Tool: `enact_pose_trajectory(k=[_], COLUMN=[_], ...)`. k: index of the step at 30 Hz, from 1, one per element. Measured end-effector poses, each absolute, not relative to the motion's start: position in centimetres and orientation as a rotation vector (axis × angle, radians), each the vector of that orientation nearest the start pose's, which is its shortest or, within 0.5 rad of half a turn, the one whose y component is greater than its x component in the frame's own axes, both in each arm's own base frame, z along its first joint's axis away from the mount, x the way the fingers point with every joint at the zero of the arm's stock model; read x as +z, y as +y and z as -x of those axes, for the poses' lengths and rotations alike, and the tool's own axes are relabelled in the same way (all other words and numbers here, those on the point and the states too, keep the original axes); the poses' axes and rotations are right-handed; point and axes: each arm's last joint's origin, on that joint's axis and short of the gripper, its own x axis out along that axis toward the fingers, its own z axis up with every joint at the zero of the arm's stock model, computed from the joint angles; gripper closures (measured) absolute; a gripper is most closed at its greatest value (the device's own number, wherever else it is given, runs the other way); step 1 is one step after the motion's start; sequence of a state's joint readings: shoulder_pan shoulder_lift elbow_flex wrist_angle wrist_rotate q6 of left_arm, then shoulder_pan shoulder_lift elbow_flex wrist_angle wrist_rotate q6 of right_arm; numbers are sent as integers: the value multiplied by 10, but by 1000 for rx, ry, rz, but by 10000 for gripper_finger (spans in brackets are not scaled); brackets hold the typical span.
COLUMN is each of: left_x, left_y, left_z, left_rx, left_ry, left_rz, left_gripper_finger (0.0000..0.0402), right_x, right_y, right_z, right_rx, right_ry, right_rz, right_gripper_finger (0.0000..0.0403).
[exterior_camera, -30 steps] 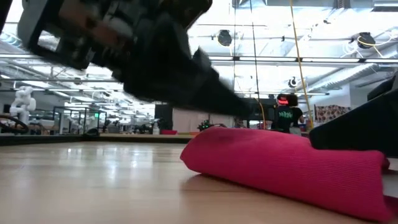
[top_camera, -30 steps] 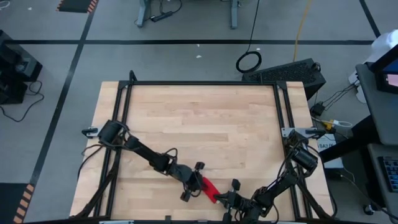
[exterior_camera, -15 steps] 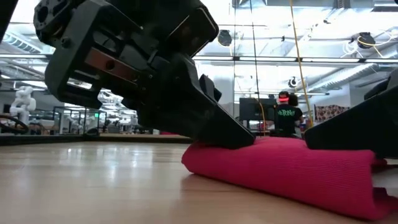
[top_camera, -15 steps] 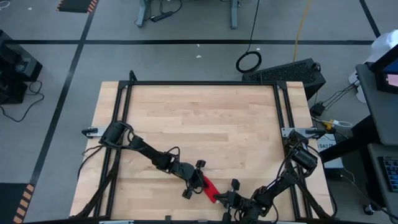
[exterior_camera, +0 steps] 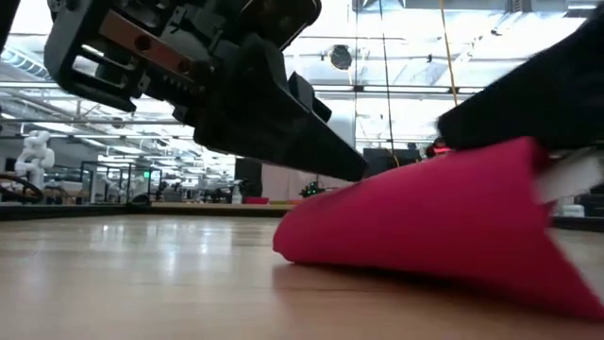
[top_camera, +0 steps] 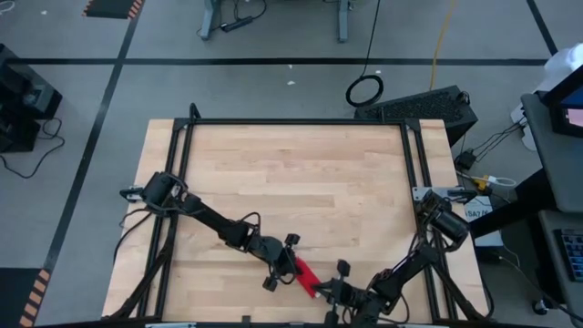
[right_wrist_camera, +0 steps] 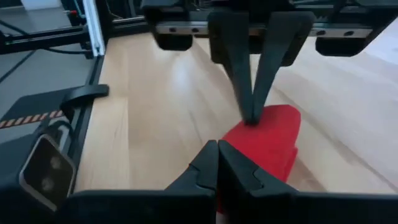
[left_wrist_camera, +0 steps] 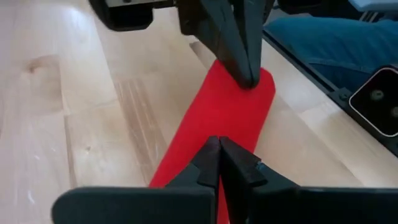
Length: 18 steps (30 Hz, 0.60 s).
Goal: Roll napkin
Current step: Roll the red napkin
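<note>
The red napkin [top_camera: 305,276] lies rolled into a short thick roll near the table's near edge, between my two arms. In the low view one end of the napkin [exterior_camera: 425,227] rests on the wood and the other is raised, with a white tag [exterior_camera: 569,175] showing. My left gripper [top_camera: 293,267] comes from the left and is shut at the roll's end nearer the table's left edge. My right gripper [top_camera: 321,289] comes from the right and is shut at the raised end. My left gripper has its shut fingertips [right_wrist_camera: 252,118] on the top edge of the napkin's left end [right_wrist_camera: 261,121], slanting down from the table's left. How much cloth lies between them does not show. That end [exterior_camera: 302,241] rests on the table. My right gripper pinches the napkin's other end [left_wrist_camera: 258,87] at its fingertips [left_wrist_camera: 249,71], slanting down from the table's right. This end [exterior_camera: 510,165] is lifted off the wood, so the roll sits tilted. How many layers it has cannot be seen.
The table's near edge and its black frame rail [left_wrist_camera: 298,68] run close by the napkin. Bare wood [top_camera: 291,182] stretches toward the far edge. Cables hang along both arms.
My right gripper has gone up and taken its end of the napkin with it. The roll, which lay flat, now slopes up toward that end, while the other end has stayed on the table. My left gripper dipped onto the roll and has come up a little.
</note>
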State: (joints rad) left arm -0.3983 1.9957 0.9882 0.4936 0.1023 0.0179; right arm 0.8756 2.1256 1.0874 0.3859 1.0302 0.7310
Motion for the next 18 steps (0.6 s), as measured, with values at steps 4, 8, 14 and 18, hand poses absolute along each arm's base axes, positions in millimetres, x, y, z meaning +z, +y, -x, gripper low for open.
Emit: enact_pose_trajectory(k=[4,8,14,18], left_x=[120,116,97,90], left_y=[-152,-151,-152,-153], left_z=[-364,-365,-368,-370], left_rx=[-485,-482,-475,-472], left_ry=[509,524,539,529], left_rz=[-98,-99,-83,-65], left_gripper_finger=[389,389,389,389], right_x=[94,94,89,91], right_y=[287,285,283,286], right_z=[-283,-285,-283,-282], right_rx=[-253,-231,-238,-200], right_ry=[329,351,398,413], right_rz=[-213,-230,-263,-264], right_gripper_finger=[402,402,403,384])
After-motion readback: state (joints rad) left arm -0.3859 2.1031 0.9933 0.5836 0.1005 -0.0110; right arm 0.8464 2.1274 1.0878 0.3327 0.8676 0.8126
